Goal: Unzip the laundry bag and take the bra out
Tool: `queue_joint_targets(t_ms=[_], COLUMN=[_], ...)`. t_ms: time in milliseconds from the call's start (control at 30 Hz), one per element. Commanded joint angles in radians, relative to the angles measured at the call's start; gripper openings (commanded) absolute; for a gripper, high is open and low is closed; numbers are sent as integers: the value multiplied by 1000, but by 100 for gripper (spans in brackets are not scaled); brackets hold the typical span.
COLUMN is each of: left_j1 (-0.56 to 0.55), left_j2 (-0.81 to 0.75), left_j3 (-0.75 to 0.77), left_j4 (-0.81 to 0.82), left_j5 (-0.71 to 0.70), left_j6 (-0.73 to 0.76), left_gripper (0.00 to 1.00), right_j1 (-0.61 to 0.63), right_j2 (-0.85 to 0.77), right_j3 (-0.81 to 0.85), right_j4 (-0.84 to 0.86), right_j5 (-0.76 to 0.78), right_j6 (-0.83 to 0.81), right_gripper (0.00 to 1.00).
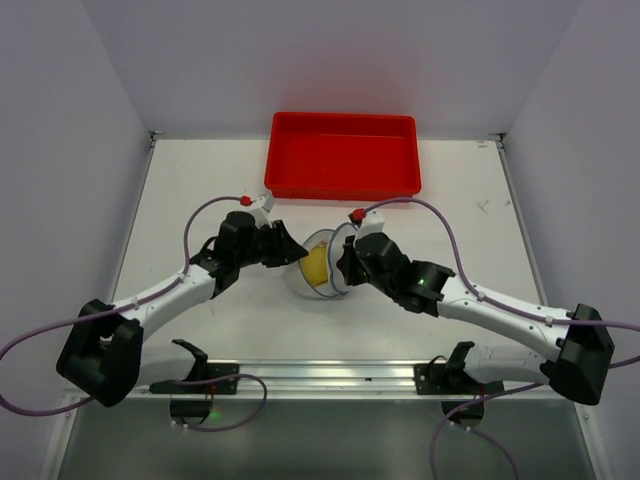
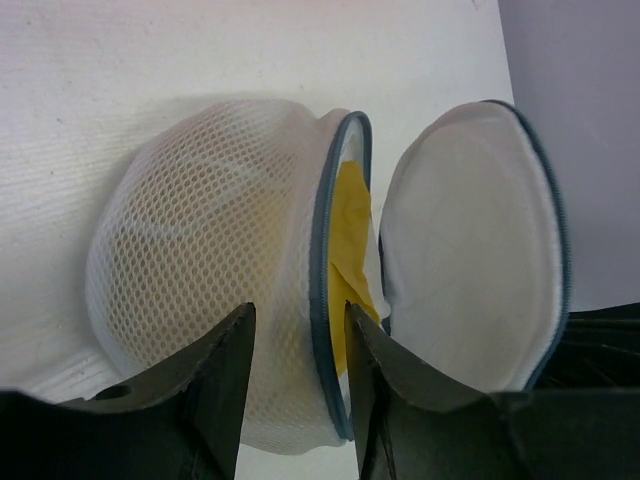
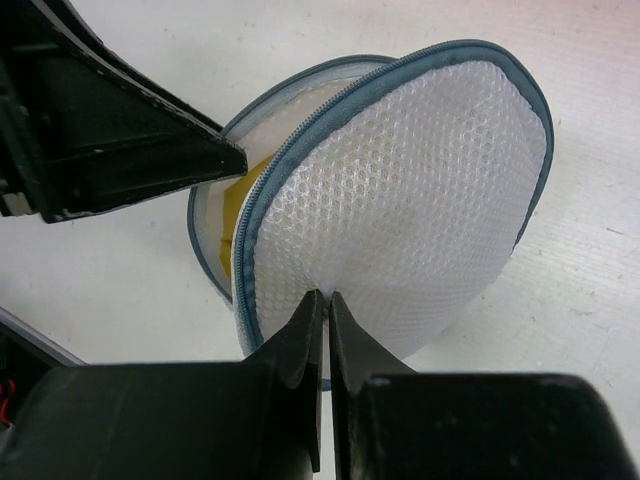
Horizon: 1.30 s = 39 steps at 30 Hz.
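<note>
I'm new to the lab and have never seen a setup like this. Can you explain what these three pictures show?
Two robot arms are bolted to a white table. The overhead picture looks down from behind them; the other two come from wrist cameras. A red tray sits at the back. In the middle lies a round mesh laundry bag, opened, yellow fabric inside. The right gripper pinches one half's mesh face; the left gripper straddles the other's rim, grip unclear.
</note>
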Motion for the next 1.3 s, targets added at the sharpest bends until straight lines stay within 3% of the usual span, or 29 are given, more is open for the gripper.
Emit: queue_joint_targets(t_ms=[0,133,200,300,400,467,500,600,667,733,833,867,1067,1267], left_j1=[-15,-32,-35,-35,-35,-35,-35,-36,-36,-36,-35,-35,-35,-35], left_j2=[34,80,85,68,45,31,28,22,22,20,17,16,-1,-7], left_j3=[45,63,68,66,76,79,82,82,79,73,62,60,34,26], left_j4=[36,39,32,20,-2,-17,-20,-28,-30,-31,-34,-37,-43,-42], left_j5=[6,3,-16,-56,-79,-97,-102,-105,-106,-105,-106,-109,-131,-132], left_j6=[29,41,47,52,67,84,87,99,101,101,99,99,83,70], left_gripper=[38,18,0,0,0,0,0,0,0,0,0,0,0,0], right_j1=[-11,-29,-35,-69,-119,-132,-132,-130,-130,-132,-132,-132,-132,-132], right_j2=[-47,-96,-136,-244,-397,-477,-551,-642,-650,-613,-488,-445,-78,112], right_j3=[-29,-95,-121,-201,-268,-290,-288,-253,-203,-137,-72,-63,31,11], right_j4=[81,110,110,40,-179,-340,-389,-518,-509,-450,-273,-217,-19,158], right_j5=[22,7,27,88,157,182,192,206,196,176,17,-110,-251,-309], right_j6=[24,47,84,223,415,491,512,498,391,323,171,126,220,340], right_gripper=[0,0,0,0,2,16,34,69,76,82,85,85,82,81])
